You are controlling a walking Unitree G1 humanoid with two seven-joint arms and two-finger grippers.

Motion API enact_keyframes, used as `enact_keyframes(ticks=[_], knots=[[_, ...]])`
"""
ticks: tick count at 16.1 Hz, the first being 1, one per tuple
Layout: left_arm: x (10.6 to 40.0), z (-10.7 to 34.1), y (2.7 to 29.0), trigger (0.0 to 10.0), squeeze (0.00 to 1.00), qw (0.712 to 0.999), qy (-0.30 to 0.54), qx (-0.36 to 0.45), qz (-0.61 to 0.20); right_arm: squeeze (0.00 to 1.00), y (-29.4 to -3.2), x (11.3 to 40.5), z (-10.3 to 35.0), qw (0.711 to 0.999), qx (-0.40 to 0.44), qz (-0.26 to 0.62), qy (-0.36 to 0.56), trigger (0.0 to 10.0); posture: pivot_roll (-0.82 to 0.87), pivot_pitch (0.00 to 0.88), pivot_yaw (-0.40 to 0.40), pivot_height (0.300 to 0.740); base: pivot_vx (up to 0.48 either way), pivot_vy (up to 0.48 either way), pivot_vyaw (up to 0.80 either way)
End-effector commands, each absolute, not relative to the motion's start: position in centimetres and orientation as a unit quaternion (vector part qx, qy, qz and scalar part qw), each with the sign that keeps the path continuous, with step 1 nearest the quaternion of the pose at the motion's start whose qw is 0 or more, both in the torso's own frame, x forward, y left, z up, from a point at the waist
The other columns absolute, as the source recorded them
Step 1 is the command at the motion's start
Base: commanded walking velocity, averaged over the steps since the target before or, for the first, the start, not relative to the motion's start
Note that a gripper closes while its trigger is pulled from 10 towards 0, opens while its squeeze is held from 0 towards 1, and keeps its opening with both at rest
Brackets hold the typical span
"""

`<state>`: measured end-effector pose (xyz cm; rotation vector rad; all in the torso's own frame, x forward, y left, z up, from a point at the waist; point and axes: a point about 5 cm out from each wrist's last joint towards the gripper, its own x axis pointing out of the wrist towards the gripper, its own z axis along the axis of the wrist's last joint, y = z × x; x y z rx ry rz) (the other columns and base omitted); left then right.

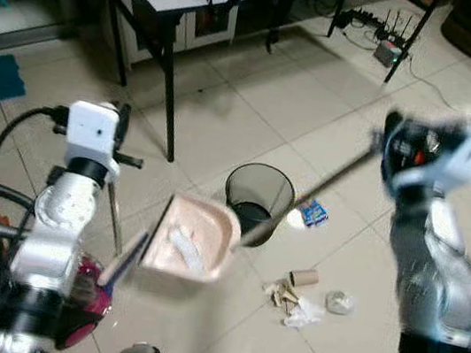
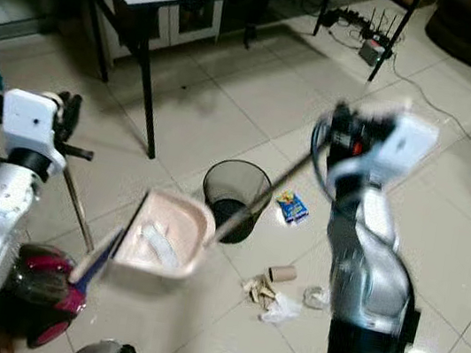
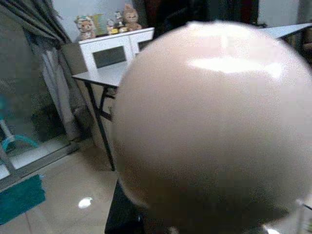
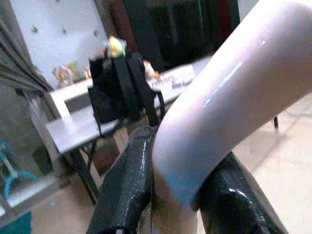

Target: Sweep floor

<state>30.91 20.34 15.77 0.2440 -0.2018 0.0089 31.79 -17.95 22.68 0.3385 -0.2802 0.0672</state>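
Dustpan (image 1: 194,240) raised beside bin (image 1: 259,195), holding scraps, litter pile (image 1: 299,298) on floor by bin unswept: judged emptying step, next tip pan over bin; right end effector (image 4: 168,195) pinches pale dustpan handle (image 4: 234,92) per wrist view; left end effector (image 1: 118,122) state indeterminate.

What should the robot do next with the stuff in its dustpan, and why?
Probably tip the dustpan over the wastebasket. The right arm holds the pan raised beside the bin's rim with a pale scrap already inside. The right gripper has its jaws shut on the dustpan handle. The cardboard tube and crumpled scraps on the floor can wait.
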Motion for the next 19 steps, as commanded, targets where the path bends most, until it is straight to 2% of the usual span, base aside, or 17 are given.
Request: enact_keyframes(ticks=[1, 4, 7, 10, 19], knots=[[30.6, 15.6, 20.3, 10.0, 0.0, 0.986, -0.089, 0.141, 0.009, 0.0, -18.8, 31.4, 24.7, 0.97, 0.17, 0.024, -0.172, 10.0, 0.02, 0.048, 0.0, 0.74, 0.0, 0.0, 0.0], [30.3, 16.2, 19.1, 10.0, 0.0, 0.987, -0.111, 0.119, 0.004, 0.0, -19.4, 31.6, 27.3, 0.967, 0.154, 0.013, -0.205, 10.0, 0.01, 0.048, 0.002, 0.74, 0.0, 0.0, 0.0], [30.4, 17.2, 17.6, 10.0, 0.0, 0.987, -0.132, 0.092, -0.002, 0.0, -21.5, 31.6, 30.0, 0.957, 0.138, -0.052, -0.248, 10.0, 0.01, 0.042, 0.01, 0.74, 0.187, 0.0, 0.0], [30.4, 17.1, 17.3, 10.0, 0.0, 0.989, -0.122, 0.086, -0.005, 0.0, -21.6, 31.7, 30.1, 0.959, 0.133, -0.053, -0.246, 10.0, 0.01, 0.03, 0.022, 0.74, 0.338, 0.0, -0.48], [29.9, 17.0, 18.1, 10.0, 0.0, 0.99, -0.111, 0.09, 0.017, 0.0, -20.8, 32.0, 29.0, 0.961, 0.152, -0.052, -0.225, 10.0, 0.01, 0.01, 0.015, 0.74, 0.38, 0.0, 0.0]])
